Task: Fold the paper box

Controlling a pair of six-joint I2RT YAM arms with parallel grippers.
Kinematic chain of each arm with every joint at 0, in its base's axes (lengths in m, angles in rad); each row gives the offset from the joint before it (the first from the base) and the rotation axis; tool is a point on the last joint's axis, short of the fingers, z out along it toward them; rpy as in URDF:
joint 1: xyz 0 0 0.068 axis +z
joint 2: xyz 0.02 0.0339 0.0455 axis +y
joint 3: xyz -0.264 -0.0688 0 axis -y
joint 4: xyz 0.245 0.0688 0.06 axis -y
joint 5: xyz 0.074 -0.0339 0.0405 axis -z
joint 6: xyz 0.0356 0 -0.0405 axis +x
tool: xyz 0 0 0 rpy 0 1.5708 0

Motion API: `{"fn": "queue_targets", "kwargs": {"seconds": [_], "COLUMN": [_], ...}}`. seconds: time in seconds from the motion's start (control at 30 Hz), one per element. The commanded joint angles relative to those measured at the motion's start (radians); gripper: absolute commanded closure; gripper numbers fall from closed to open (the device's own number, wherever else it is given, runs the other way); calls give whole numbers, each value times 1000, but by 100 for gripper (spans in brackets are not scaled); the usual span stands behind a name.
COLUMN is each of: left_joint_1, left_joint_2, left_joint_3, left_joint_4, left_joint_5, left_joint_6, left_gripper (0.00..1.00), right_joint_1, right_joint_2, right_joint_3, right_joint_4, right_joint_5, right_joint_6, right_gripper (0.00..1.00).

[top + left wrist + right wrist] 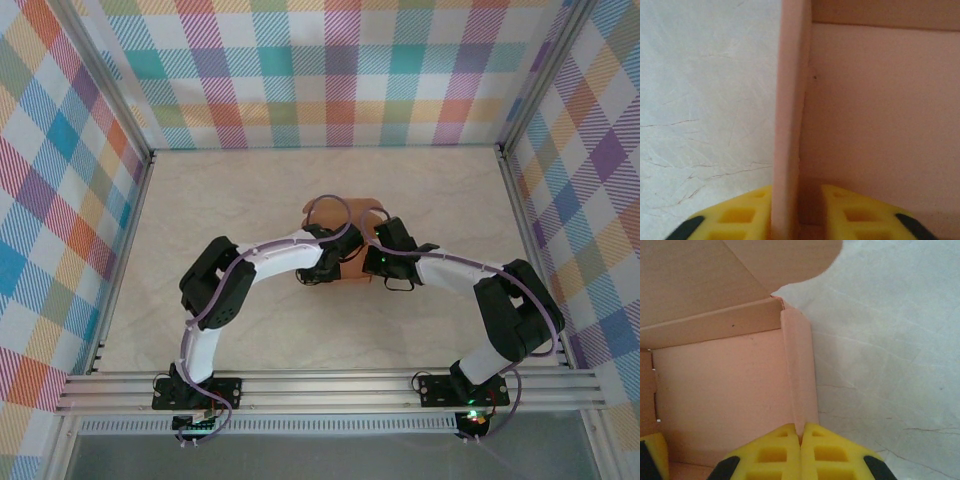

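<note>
Left wrist view: my left gripper (797, 200) stands narrowly parted astride one wall (787, 100) of the box (880, 125). My right gripper (801, 435) pinches the opposite wall (800, 370). Unclamped, the left wall may spring outward.

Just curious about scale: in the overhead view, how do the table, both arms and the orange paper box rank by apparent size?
1. table
2. left arm and right arm, about alike, so tied
3. paper box, smallest, though the arms cover part of it
</note>
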Motion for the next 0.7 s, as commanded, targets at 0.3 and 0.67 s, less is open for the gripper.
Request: {"fn": "queue_targets", "kwargs": {"seconds": [0.3, 0.67], "left_joint_1": [2, 49], "left_joint_2": [-178, -290], "left_joint_3": [-91, -213], "left_joint_4": [61, 207], "left_joint_5": [14, 68], "left_joint_6": [51, 63], "left_gripper": [49, 4], "right_joint_1": [8, 8], "right_joint_2": [-16, 3], "right_joint_3": [50, 80], "right_joint_4": [-68, -105], "right_joint_5": [60, 82], "right_joint_6": [-53, -83], "right_gripper": [100, 100]}}
